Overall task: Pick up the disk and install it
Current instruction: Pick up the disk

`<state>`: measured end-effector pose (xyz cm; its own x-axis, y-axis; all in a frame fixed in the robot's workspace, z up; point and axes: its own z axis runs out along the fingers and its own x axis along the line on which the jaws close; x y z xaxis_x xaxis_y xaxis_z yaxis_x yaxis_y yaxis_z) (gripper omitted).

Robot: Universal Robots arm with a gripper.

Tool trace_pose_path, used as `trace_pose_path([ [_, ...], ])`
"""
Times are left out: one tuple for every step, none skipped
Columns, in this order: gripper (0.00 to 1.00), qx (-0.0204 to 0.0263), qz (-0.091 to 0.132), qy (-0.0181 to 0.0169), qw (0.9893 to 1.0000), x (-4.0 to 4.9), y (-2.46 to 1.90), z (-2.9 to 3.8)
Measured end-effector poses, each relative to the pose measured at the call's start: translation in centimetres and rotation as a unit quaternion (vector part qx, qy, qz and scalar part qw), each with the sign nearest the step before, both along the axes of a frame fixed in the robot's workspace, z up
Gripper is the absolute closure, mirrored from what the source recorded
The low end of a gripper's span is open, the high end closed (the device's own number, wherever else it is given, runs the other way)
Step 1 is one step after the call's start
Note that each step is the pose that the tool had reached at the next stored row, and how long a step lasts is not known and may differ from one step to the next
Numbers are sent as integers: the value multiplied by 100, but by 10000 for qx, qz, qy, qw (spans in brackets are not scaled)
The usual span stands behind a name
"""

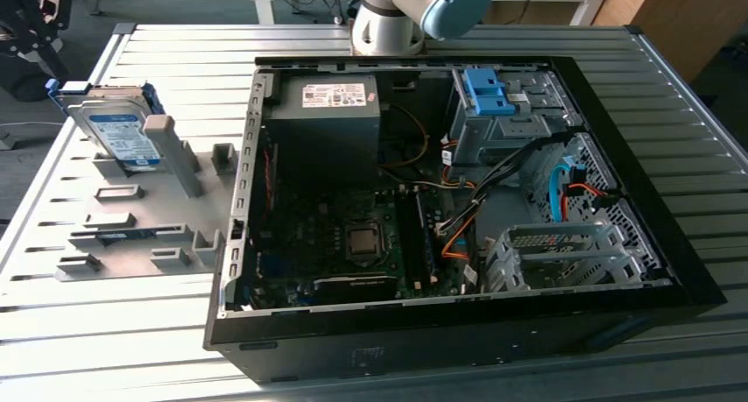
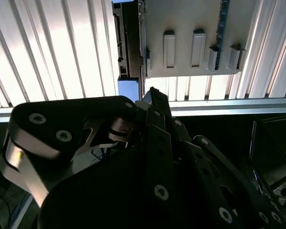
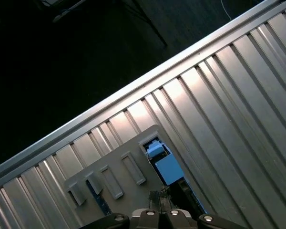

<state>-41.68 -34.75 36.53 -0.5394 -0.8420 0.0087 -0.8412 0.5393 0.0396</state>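
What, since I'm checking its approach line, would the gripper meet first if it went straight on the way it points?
Most likely the disk, standing on edge in the grey fixture: in the first wrist view the gripper points at its blue-framed upper edge. The gap is unclear.

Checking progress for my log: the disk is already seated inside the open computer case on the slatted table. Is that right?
No. The disk is not inside the computer case. The exterior view shows it standing on edge in the grey holder beside the case, on the exterior view's left. The case is open, on the slatted table.
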Motion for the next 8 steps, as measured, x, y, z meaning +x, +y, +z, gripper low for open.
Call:
trace_pose_path([
  [89, 0, 44, -1, 10000, 0, 0, 0],
  [89, 0, 88, -2, 10000, 0, 0, 0],
  [89, 0, 137, -4, 9999, 0, 0, 0],
  [89, 0, 183, -5, 9998, -1, 0, 0],
  [89, 0, 230, -7, 9997, 0, 0, 0],
  [89, 0, 279, -8, 9996, -1, 0, 0],
  [89, 0, 334, -9, 9994, 0, 0, 1],
  [89, 0, 399, -9, 9992, -1, 0, 1],
])
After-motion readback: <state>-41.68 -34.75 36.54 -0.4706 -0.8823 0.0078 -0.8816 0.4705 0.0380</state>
